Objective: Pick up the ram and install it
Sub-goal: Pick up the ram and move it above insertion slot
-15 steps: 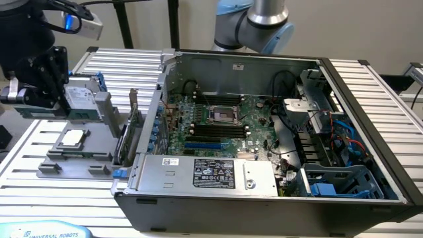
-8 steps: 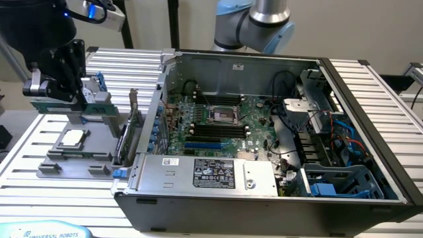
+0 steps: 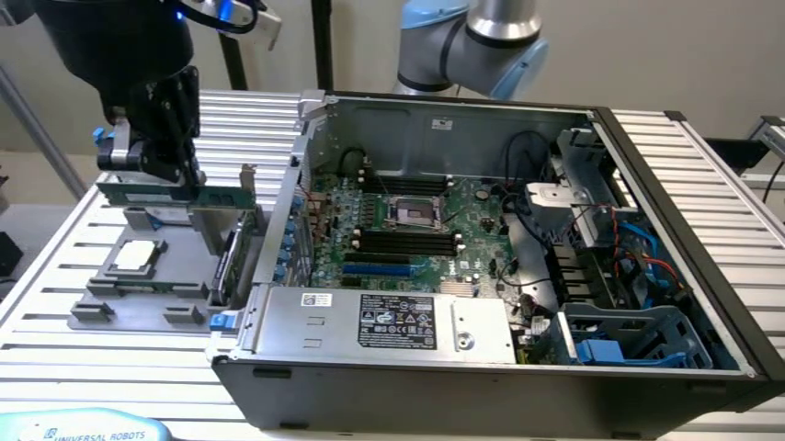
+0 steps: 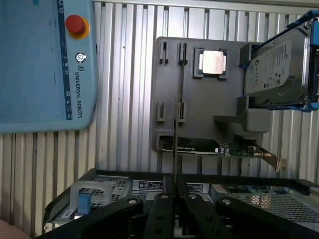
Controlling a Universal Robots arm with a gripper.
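— What does the desk look like from your end?

— I see a ribbed metal desk [image 3: 55,266] with its slats bare between the items. An open computer case [image 3: 491,377] sits on it toward the exterior view's right.

— And beside the case?

— I see a grey parts tray [image 3: 135,310] lying flat just beside it, on the exterior view's left. A light-blue teach pendant [image 3: 86,429] rests nearer the camera, apart from the tray.

The end effector [image 3: 187,180] hangs pointing down from the arm [image 3: 472,46] at the exterior view's left, fingers [image 4: 159,214] pinched on the ram [image 3: 223,197].
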